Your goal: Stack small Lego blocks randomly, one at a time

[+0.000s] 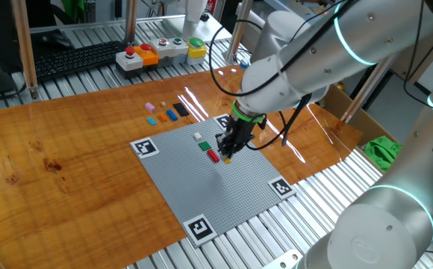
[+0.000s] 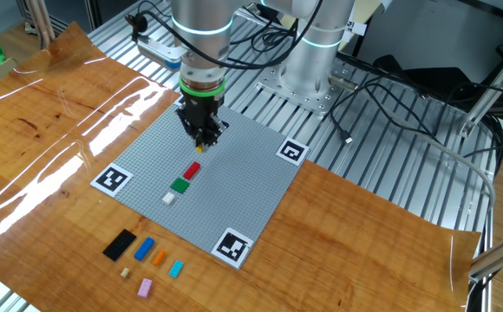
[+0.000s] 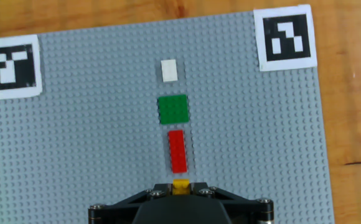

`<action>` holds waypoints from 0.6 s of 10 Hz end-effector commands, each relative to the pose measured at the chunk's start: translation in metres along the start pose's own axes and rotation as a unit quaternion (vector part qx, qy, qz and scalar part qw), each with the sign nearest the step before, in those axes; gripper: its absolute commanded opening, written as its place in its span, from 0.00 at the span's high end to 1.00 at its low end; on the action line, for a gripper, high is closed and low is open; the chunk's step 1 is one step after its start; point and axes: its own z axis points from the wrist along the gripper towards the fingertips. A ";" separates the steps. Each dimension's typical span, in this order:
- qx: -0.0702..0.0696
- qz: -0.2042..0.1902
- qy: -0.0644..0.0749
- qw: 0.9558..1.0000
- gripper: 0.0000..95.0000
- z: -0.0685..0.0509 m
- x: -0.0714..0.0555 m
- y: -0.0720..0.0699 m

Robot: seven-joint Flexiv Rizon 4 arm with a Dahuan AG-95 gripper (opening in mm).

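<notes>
Looking along the fingers, you see the pincer (image 3: 181,188) clamped on a small yellow brick (image 3: 181,185), low over the grey baseplate (image 3: 75,155). Directly ahead of it lies the red brick (image 3: 178,150), its long axis pointing away from the pincer. Beyond that come the green brick (image 3: 173,109) and the white brick (image 3: 168,70), all in one line. I judge you must place the yellow one in line with the red. Other bricks (image 2: 145,250) wait on the wooden surface (image 2: 61,130), well apart.
</notes>
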 end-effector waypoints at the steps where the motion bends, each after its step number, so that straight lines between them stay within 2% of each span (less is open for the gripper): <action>1: -0.004 0.003 -0.002 1.000 1.00 0.002 0.003 0.000; 6: -0.006 0.004 -0.011 1.000 1.00 0.014 0.007 -0.002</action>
